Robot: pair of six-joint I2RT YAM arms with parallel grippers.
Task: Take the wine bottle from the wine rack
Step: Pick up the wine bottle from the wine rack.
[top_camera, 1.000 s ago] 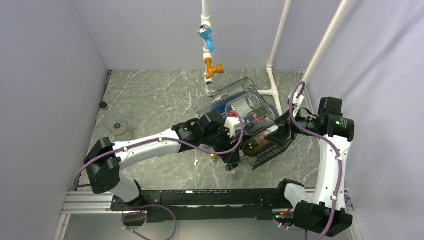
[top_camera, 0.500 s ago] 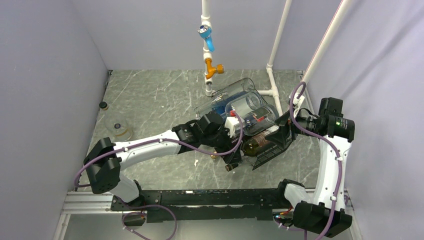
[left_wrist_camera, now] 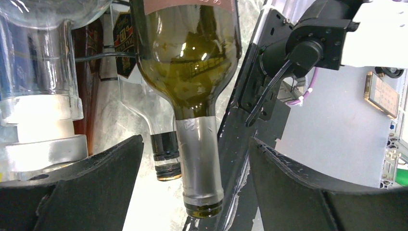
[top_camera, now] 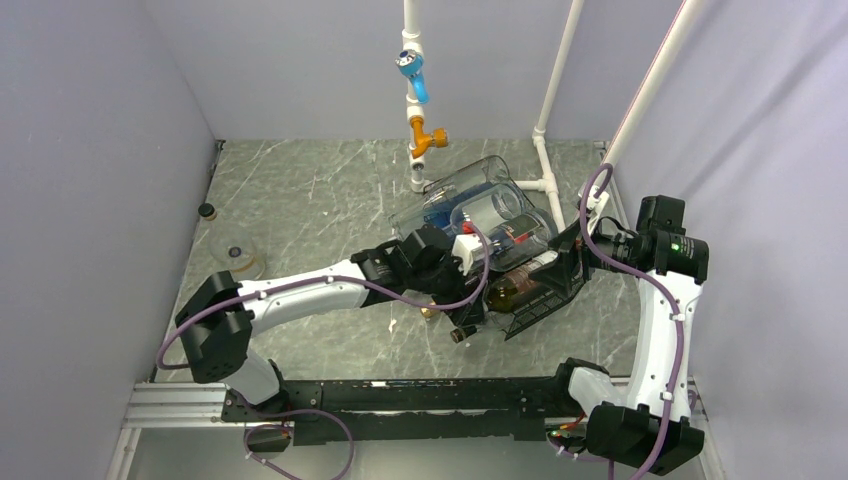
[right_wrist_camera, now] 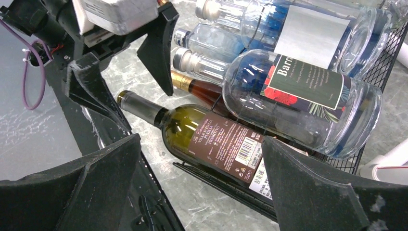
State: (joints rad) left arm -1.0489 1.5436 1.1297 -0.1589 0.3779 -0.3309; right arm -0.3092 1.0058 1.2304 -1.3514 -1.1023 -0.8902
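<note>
Your rack (top_camera: 542, 308) sits on the surface (top_camera: 300, 200), right of centre. The wine bottle (right_wrist_camera: 211, 139) lies on its side in the top tier, beside clear bottles (right_wrist_camera: 298, 91). In the top view its long axis runs 2 to 8 o'clock, mouth toward 8. It is olive-green glass with a maroon label and a grey foil neck. Your left fingers (left_wrist_camera: 77, 192) stand apart either side of that neck, not touching. Your right fingers (right_wrist_camera: 327, 192) are spread wide at the rack's 2 o'clock end.

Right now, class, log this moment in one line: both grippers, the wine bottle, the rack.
wine bottle: lying in wine rack | left gripper: open, straddling bottle neck | right gripper: open, at rack end
</note>
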